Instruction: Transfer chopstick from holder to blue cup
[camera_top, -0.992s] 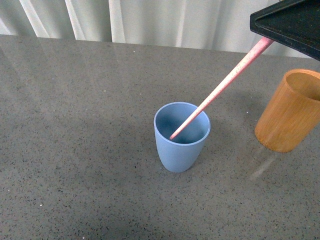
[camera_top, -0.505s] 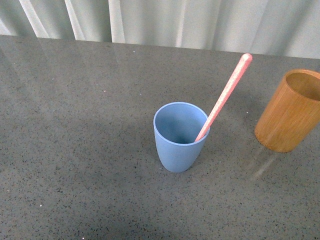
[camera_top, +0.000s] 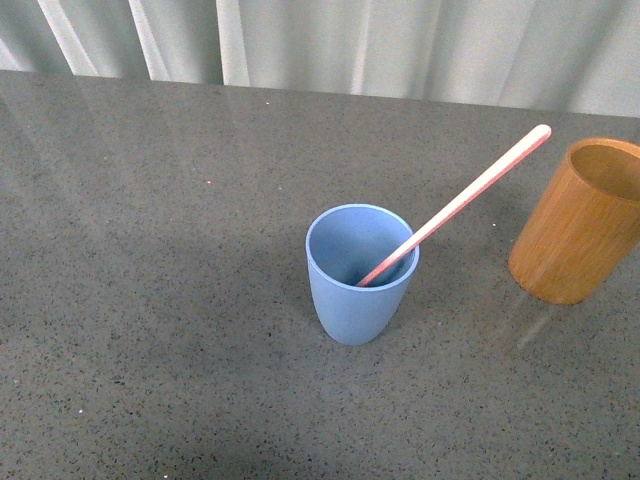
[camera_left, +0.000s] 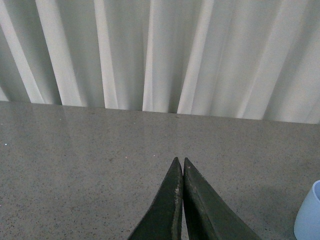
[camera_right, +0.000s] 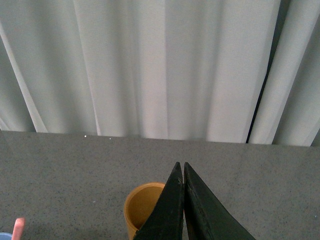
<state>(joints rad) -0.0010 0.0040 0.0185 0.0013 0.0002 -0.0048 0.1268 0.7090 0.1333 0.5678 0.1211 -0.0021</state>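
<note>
The grey speckled bench (camera_top: 150, 300) is carrying only two vessels, with a pale curtain (camera_top: 330, 40) hanging along its far edge. The holder (camera_top: 580, 225) is standing upright toward the right and, from what its mouth is showing, looking empty. The cup (camera_top: 355, 290) is sitting upright near the middle, well apart from the holder.

Earlier the chopstick (camera_top: 470, 195) was hanging from a dark gripper at the upper right with its tip just inside the cup. Now that gripper is gone from the front view and the chopstick is resting on its own: lower end inside the cup, shaft leaning on the right rim, pale end pointing up toward the holder. Half a second ago it was standing steeper, and it has since settled into a flatter lean.

To my eye that is meaning the transfer is done, the release having gone cleanly.

The right gripper (camera_right: 180, 167) is level on the near side of the holder, jaws pressed together on nothing. The left gripper (camera_left: 179, 162) is likewise closed and empty, off to the side over bare bench.
</note>
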